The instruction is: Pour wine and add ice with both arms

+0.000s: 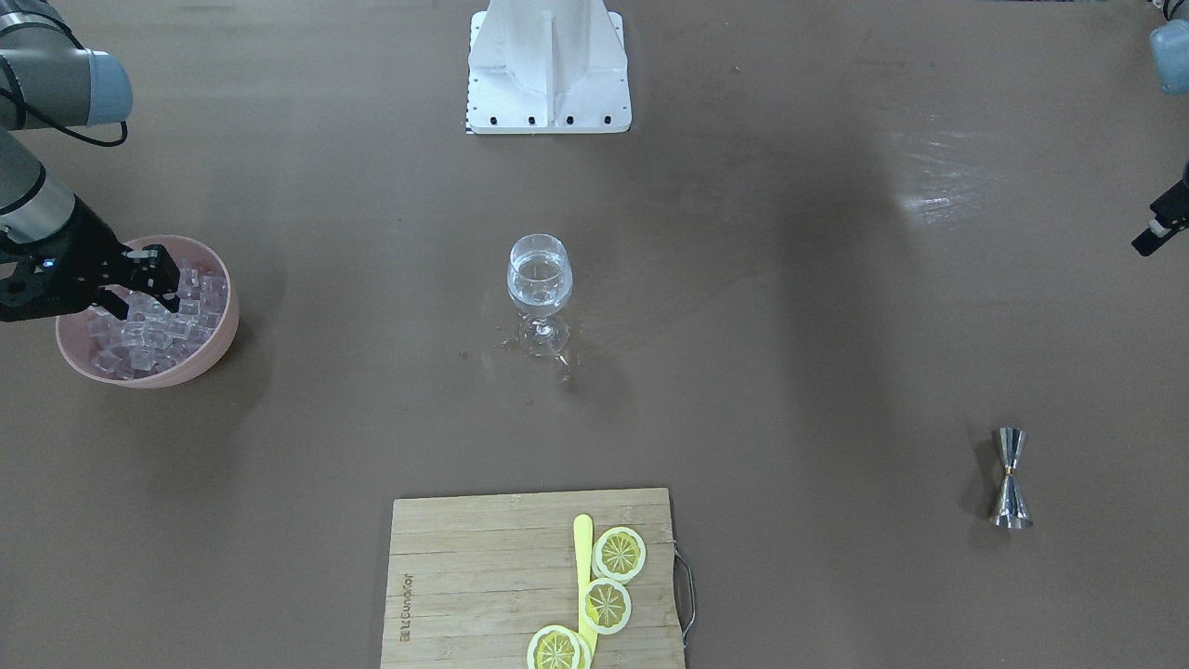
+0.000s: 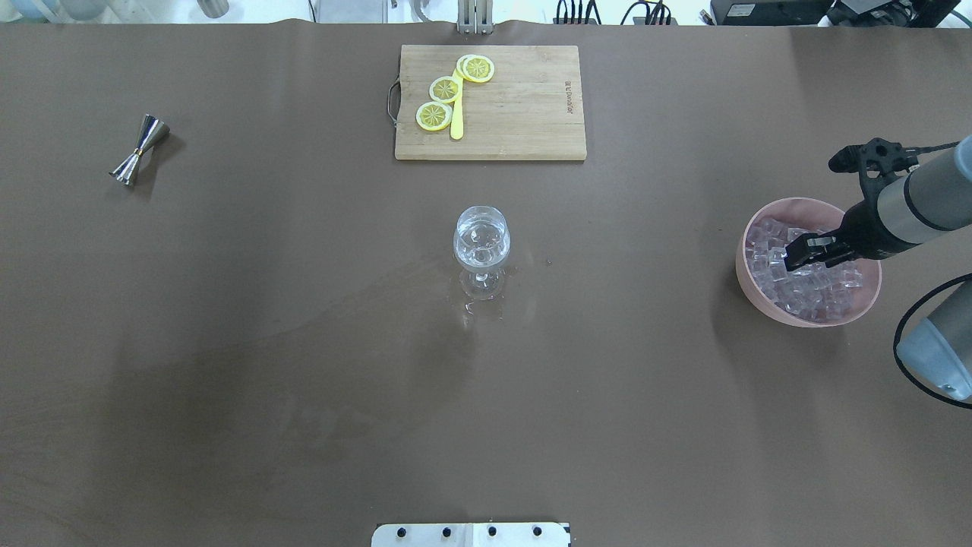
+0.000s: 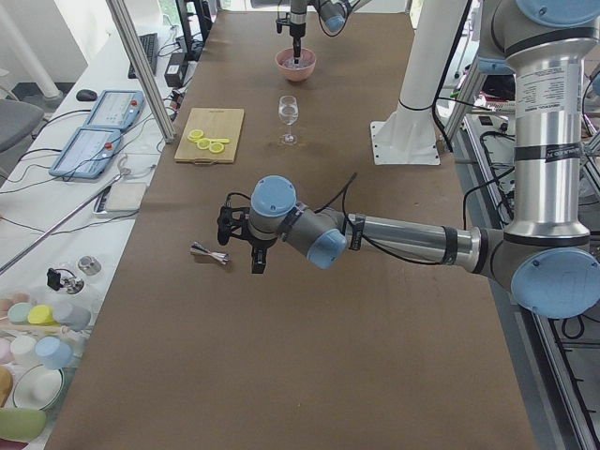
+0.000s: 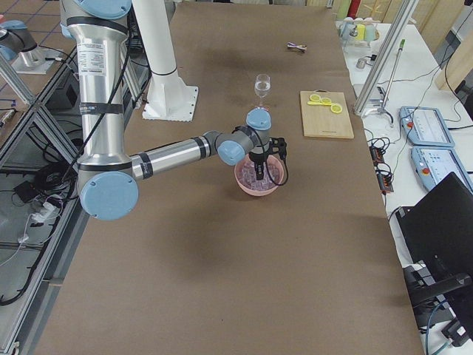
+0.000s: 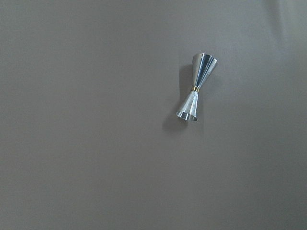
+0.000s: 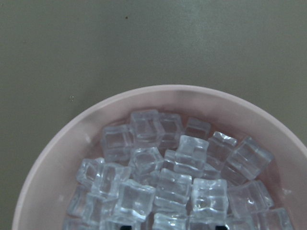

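Note:
A pink bowl point(image 1: 226, 327) holds many small clear ice cubes point(image 1: 139, 339); the cubes fill the lower part of the right wrist view point(image 6: 163, 182). My right gripper point(image 1: 160, 279) is open, its fingers down among the ice near the bowl's middle point(image 2: 801, 252). A stemmed glass point(image 1: 539, 279) stands mid-table with a little clear wine in it point(image 2: 481, 239). My left gripper point(image 3: 258, 255) hovers near a steel jigger point(image 5: 196, 88) that lies on its side at the far left point(image 2: 139, 150); I cannot tell if this gripper is open or shut.
A wooden cutting board point(image 2: 524, 114) carries three lemon slices point(image 2: 446, 89) and a yellow stick at the far edge. Drops of liquid lie on the table around the glass foot point(image 1: 506, 346). The white robot base point(image 1: 548, 65) stands at the near edge.

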